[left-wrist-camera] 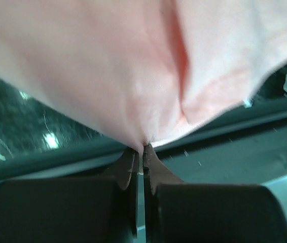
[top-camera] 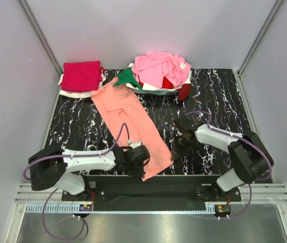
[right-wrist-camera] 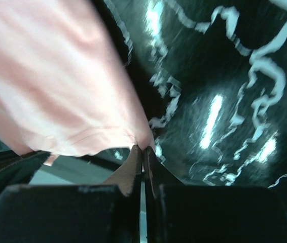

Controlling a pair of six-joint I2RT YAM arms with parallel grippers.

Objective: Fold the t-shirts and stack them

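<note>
Both sets of fingers are clamped fully shut on cloth. The left fingers (left-wrist-camera: 142, 150) pinch a hem fold of the salmon-orange t-shirt (top-camera: 131, 126). The right fingers (right-wrist-camera: 144, 149) nip a corner of its edge, with only a thin bit of fabric between the tips.

In the top view the shirt runs as a long narrow strip on the black, white-veined mat (top-camera: 209, 96) covering the bench, from upper centre down to lower centre. My two grips sit at its lower end.

It reads as soft matte cotton, light and limp, with no stiffness. It drapes from the pinch in loose creases and a deep shadowed fold. I judge it will sag and swing, and a small pinch could slip, so hems and corners, where the cloth is doubled, are the places to hold.

In the upper left sits a crimson-magenta shirt (top-camera: 81, 75) folded square. At upper centre a crumpled heap is topped by a pink shirt (top-camera: 158, 68).
</note>
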